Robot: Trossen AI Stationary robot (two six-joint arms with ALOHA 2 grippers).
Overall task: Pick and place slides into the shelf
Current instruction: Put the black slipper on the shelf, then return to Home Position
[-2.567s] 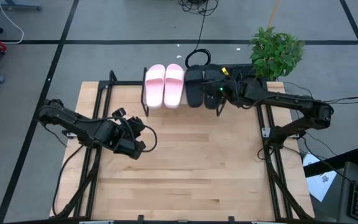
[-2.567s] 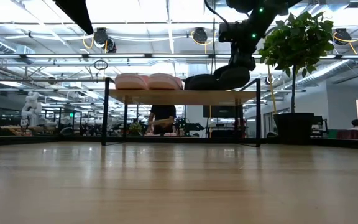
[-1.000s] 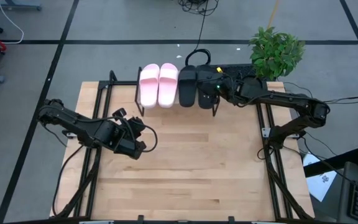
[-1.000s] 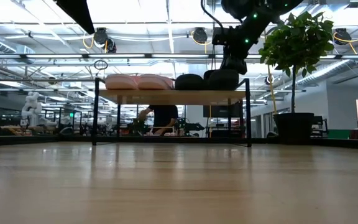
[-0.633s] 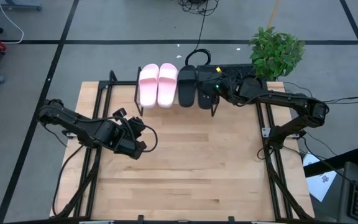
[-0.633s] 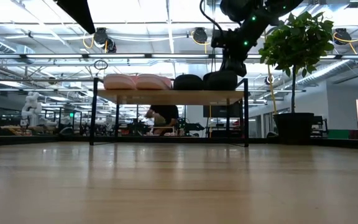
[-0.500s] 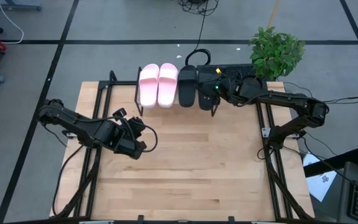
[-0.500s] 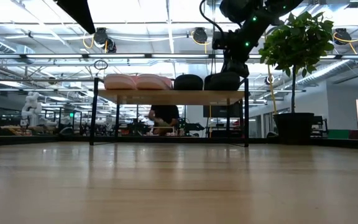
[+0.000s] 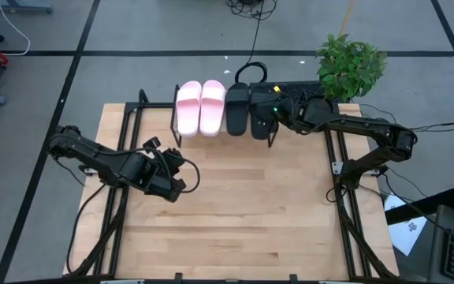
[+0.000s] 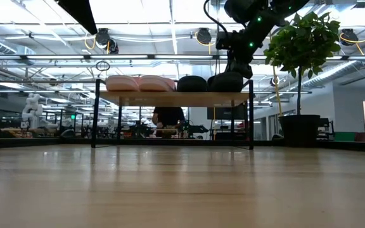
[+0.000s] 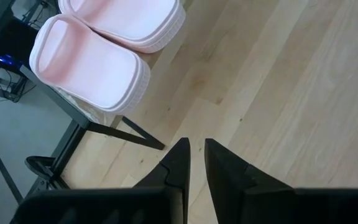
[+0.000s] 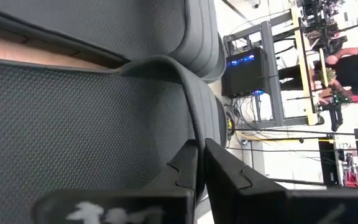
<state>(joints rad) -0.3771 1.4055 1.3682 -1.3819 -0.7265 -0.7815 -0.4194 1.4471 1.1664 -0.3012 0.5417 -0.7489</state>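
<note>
The shelf [image 10: 170, 98] stands at the table's far edge. All four slides lie side by side on its top: the pink pair [image 9: 199, 108] on the left and the black pair [image 9: 237, 110] on the right. My right gripper [image 9: 271, 110] is shut and sits on the rightmost black slide [image 9: 260, 120]. In the low view it comes down onto that slide [image 10: 225, 81]. My left gripper [image 9: 184, 177] is partly open and waits high over the table's left half. Its wrist view looks toward the pink slides [image 11: 92, 68]. My right gripper meets the rightmost black slide at the raised edge of its strap [image 12: 188, 124], coming from above and from the table's right. The shut fingertips [image 12: 190, 158] lie against that edge. I cannot tell whether any of the strap is between them. The slide lies flat on the shelf top.
A potted plant [image 9: 351, 67] stands just past the table's far right corner, beside the right arm. The bare wooden tabletop [image 9: 251, 213] stretches from the shelf to the near edge. A person [image 10: 168, 120] shows in the room behind the shelf.
Between about 2.6 s and 1.0 s ago the whole shelf with its slides slid toward the table's left, and my right gripper moved with it on the rightmost black slide. Over the last second the shelf and the gripper have stayed almost still.
</note>
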